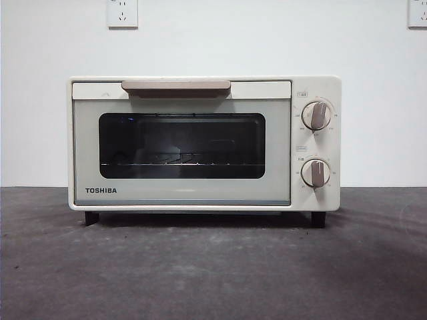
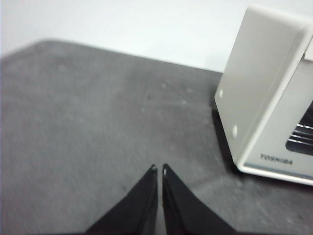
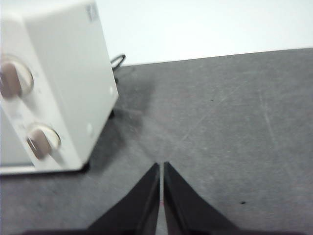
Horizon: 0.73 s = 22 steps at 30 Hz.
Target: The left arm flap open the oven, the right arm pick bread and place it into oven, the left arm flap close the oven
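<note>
The cream-white TOSHIBA oven (image 1: 203, 143) stands in the middle of the grey table with its door shut, the tan bar handle (image 1: 176, 87) at the top. Through the dark window only a wire rack shows. No bread is in view. My left gripper (image 2: 159, 169) hovers over bare table off the oven's plain side wall (image 2: 257, 83), jaws shut and empty. My right gripper (image 3: 161, 165) hovers off the knob side of the oven (image 3: 49, 83), jaws shut and empty. Neither arm appears in the front view.
Two round knobs (image 1: 316, 115) sit on the oven's right panel. A black cable (image 3: 118, 60) runs behind the oven. A white wall with two power sockets (image 1: 122, 13) stands behind the grey table (image 1: 213, 273).
</note>
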Each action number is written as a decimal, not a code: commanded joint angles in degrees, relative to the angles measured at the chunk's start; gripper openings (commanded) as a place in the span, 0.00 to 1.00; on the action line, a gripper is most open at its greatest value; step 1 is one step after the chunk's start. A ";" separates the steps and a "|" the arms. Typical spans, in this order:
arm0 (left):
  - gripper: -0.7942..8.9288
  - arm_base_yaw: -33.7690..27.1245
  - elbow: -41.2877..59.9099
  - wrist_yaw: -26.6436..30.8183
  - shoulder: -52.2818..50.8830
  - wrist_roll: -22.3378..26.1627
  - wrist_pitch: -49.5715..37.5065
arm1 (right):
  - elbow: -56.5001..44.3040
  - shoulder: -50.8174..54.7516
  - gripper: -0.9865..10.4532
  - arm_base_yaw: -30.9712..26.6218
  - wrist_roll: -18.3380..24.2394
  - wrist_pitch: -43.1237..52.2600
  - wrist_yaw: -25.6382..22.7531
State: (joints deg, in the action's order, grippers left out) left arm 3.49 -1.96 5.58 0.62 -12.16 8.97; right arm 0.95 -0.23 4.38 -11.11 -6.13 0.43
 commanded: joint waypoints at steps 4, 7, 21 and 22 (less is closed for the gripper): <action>0.10 0.81 -6.47 -1.09 4.02 -9.55 1.33 | 4.37 -0.04 0.09 0.00 -13.77 1.33 -0.15; 0.10 0.81 -10.88 -1.11 7.87 -10.82 2.43 | 8.48 -0.33 0.09 0.04 -17.62 -1.27 0.15; 0.10 2.19 -38.77 -20.72 31.91 -9.03 10.58 | 36.30 -15.04 0.09 0.04 -10.38 -19.96 13.53; 0.10 2.45 -40.52 -22.88 33.33 -8.55 11.39 | 38.21 -16.61 0.09 0.04 -8.90 -21.14 15.19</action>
State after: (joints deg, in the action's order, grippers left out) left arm 5.69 -40.86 -15.27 32.93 -21.93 20.43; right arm 37.74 -15.97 4.40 -23.35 -27.20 14.63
